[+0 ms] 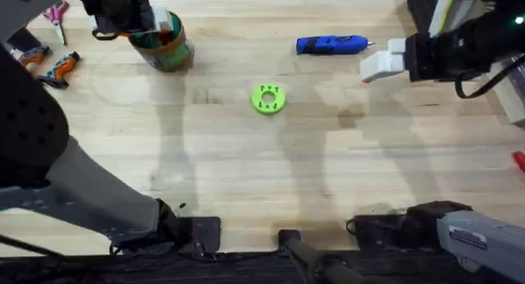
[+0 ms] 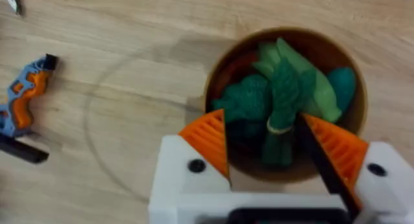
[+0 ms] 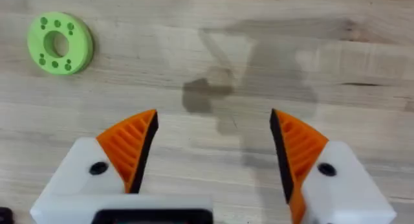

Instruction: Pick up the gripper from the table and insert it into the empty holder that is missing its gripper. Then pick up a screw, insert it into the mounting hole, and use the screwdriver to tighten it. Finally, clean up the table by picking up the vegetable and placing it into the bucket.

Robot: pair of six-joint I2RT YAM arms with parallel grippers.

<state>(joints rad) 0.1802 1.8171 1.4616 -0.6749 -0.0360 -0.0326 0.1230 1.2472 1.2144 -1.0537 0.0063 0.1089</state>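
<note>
The left claw (image 2: 272, 146) hangs right over the bucket (image 2: 352, 130), pads spread, with the vegetable (image 2: 281, 114) standing stalk-down in the tub between them. Looks like only a straight lift-away is left. Right claw (image 3: 213, 149) is wide open over bare tabletop (image 3: 213, 30), with the screwdriver (image 1: 332, 44) lying beside it

A pale wooden worktop (image 1: 246, 177) of joined planks carries the things. Near its far left stands the bucket (image 1: 166, 48), with green toy vegetables (image 2: 284, 94) inside. The blue screwdriver (image 1: 331, 44) lies on its side toward the far right, bit pointing right. The green round disc (image 1: 267, 98) with holes lies flat near the middle. At the far left edge lie small orange-and-blue tools (image 1: 57, 68) and pink-handled scissors (image 1: 56, 16).
</note>
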